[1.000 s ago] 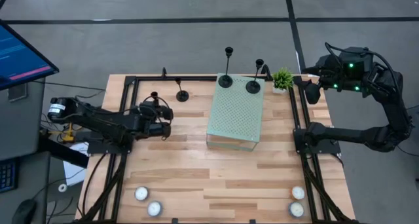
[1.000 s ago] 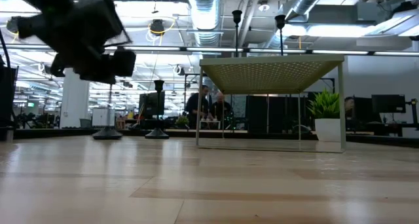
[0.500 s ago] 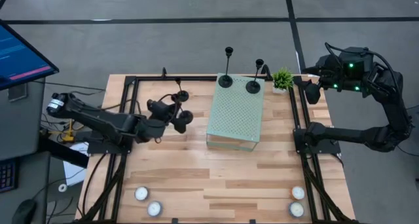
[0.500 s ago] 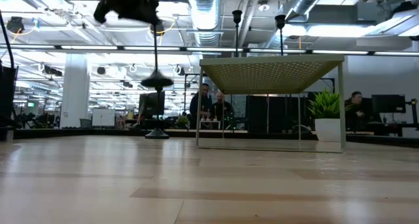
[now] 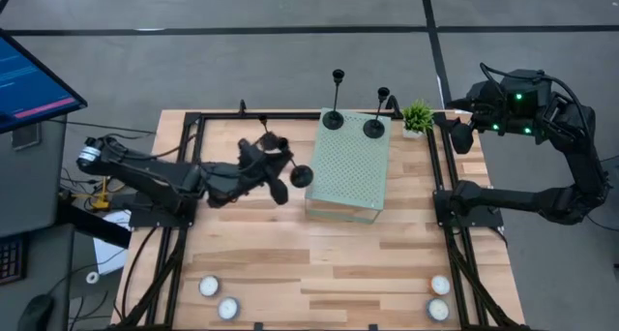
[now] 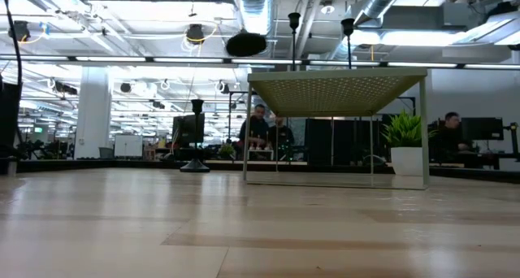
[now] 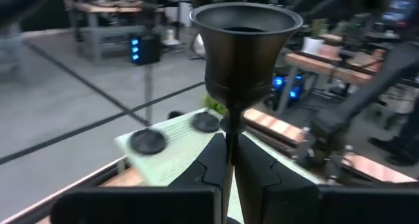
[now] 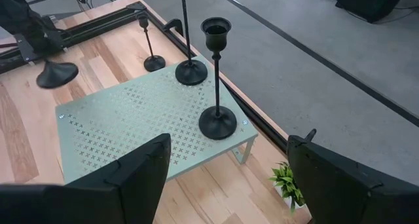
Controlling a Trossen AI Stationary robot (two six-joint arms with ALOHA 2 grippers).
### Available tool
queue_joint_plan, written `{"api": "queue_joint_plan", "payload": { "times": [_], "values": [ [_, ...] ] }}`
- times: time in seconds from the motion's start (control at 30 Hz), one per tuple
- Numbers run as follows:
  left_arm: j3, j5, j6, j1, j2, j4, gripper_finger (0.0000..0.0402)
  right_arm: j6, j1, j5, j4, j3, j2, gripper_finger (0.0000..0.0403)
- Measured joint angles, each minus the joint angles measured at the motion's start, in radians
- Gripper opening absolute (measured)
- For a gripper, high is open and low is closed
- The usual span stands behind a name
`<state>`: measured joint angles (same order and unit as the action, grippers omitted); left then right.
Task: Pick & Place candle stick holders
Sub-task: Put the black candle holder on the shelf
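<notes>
- The left gripper (image 5: 253, 168), over the left half of the wooden table (image 5: 290, 263), is clenched on the stem of a black candlestick (image 5: 280, 166), carried tilted in the air with its disc base near the left edge of the pale green perforated stand (image 5: 348, 166).
- This looks like the carrying step; the next move likely calls for righting the candlestick and setting its base flat on the stand, clear of the two already there.
- One short candlestick (image 5: 268, 137) waits on the table, just behind the carried one.
- Two tall candlesticks (image 5: 335, 104) stand upright at the stand's far edge.
- The right gripper (image 5: 462, 135) waits spread and empty off the table's right side, near the potted plant (image 5: 418, 116).
- The low view alone shows the carried base (image 6: 246, 44) hanging above the stand's top; the left wrist view shows the cup (image 7: 241, 44) close up.
</notes>
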<state>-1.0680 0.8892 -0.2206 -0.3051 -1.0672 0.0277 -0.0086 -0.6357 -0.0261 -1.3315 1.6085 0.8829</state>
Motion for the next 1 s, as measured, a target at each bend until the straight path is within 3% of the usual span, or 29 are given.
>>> {"api": "queue_joint_plan", "payload": {
  "times": [0.23,0.67,1.0],
  "values": [
    [-0.147,-0.105,0.193,0.087,-0.166,0.041,0.0012,0.006,0.0,0.0,0.0,0.0,0.0,0.0297],
    [-0.3,-0.443,0.217,0.448,-0.37,0.043,0.0012,0.01,0.0,0.0,0.0,0.0,0.0,0.0297],
    [-0.301,-0.531,0.214,0.467,-0.408,0.028,0.0012,0.01,0.0,0.0,0.0,0.0,0.0,0.0297]
  ]
}}
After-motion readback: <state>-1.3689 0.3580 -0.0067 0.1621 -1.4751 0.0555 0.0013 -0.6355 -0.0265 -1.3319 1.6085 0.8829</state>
